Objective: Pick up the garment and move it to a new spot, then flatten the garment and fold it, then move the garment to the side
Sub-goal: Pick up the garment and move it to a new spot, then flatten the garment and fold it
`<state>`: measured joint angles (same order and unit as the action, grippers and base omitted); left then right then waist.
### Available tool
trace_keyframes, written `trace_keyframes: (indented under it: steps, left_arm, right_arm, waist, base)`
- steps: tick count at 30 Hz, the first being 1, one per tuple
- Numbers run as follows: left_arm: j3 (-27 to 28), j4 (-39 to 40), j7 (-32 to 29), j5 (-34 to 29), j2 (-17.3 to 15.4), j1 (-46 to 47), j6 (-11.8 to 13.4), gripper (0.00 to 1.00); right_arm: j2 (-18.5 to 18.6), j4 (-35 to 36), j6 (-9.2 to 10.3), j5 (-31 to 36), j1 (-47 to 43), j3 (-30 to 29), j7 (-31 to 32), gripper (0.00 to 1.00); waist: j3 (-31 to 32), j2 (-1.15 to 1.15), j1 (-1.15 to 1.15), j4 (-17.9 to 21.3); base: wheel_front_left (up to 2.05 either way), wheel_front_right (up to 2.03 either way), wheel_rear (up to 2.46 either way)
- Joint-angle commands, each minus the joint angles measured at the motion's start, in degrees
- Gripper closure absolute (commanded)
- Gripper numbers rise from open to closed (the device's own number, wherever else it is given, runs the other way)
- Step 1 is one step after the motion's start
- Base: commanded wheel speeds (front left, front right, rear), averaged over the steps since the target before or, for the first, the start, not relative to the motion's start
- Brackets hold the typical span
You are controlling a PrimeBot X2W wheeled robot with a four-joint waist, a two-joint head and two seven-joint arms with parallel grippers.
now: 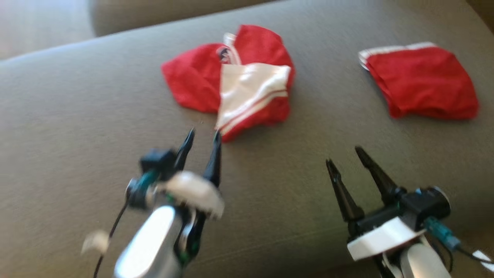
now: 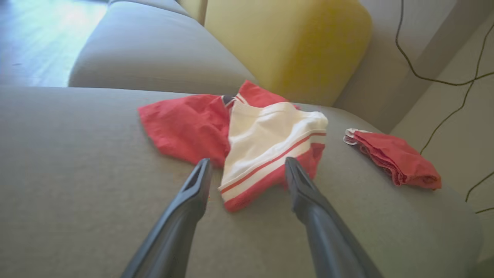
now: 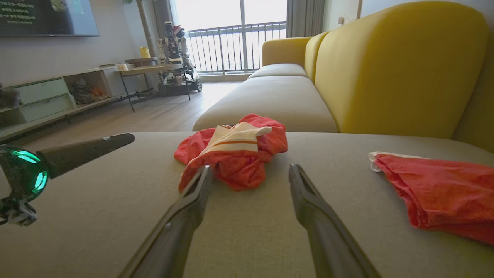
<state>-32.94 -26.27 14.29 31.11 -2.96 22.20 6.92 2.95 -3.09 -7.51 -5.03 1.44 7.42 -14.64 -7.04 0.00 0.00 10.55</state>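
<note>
Red-and-white garment (image 1: 247,85) lies crumpled: flattening and folding remain. Left gripper (image 1: 203,134) and right gripper (image 1: 343,155) gape empty.

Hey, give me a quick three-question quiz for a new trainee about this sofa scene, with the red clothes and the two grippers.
1. True or false: the left gripper is clamped on the crumpled red and white garment.
2. Multiple choice: in the head view, where does the folded red garment lie? A) to the right of the crumpled one, apart from it. B) on top of it. C) on the floor.
3. Fill in: both garments lie on the grey sofa seat, and the backrest behind it is ____.

Key
1. False: its jaws stand open, and the garment lies free on the seat.
2. A.
3. Yellow.
</note>
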Motion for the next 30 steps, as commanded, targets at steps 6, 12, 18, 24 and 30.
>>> trace_keyframes:
  steps: [6, 12, 18, 24, 30]
  left_arm:
    - [9.7, 15.64, 0.7, -7.12, -1.58, -12.37, 1.45, 0.0]
    - [15.94, 28.3, 0.7, -17.43, -0.91, -24.72, -0.37, 0.0]
    - [18.38, 31.06, 0.71, -21.3, -0.2, -31.61, -1.79, 0.0]
    - [19.42, 32.08, 0.71, -23.81, 0.03, -34.15, -1.7, 0.0]
    - [19.53, 32.98, 0.71, -23.23, 0.06, -34.47, -0.57, 0.0]
  right_arm:
    - [-0.07, 0.6, 0.02, -0.57, -2.4, -0.73, -0.36, 0.0]
    - [-0.07, 0.04, 0.02, -1.76, -4.33, -3.41, -0.36, 0.0]
    - [-0.07, 0.2, 0.02, -1.23, -6.99, -4.16, -0.36, 0.0]
    - [-0.07, 0.33, 0.02, -1.57, -8.46, -4.74, -0.36, 0.0]
    - [-0.07, 0.36, 0.02, -1.73, -8.33, -4.61, -0.36, 0.0]
  waist:
    - [6.92, 0.0, 0.0, -8.65]
    - [9.2, 0.0, 0.0, -12.29]
    - [10.65, 0.0, 0.0, -13.33]
    - [11.02, 0.0, 0.0, -13.09]
    - [10.86, 0.0, 0.0, -12.4]
  base:
    - [0.0, 0.0, 0.0]
    - [0.0, 0.0, 0.0]
    - [0.0, 0.0, 0.0]
    - [0.0, 0.0, 0.0]
    - [0.0, 0.0, 0.0]
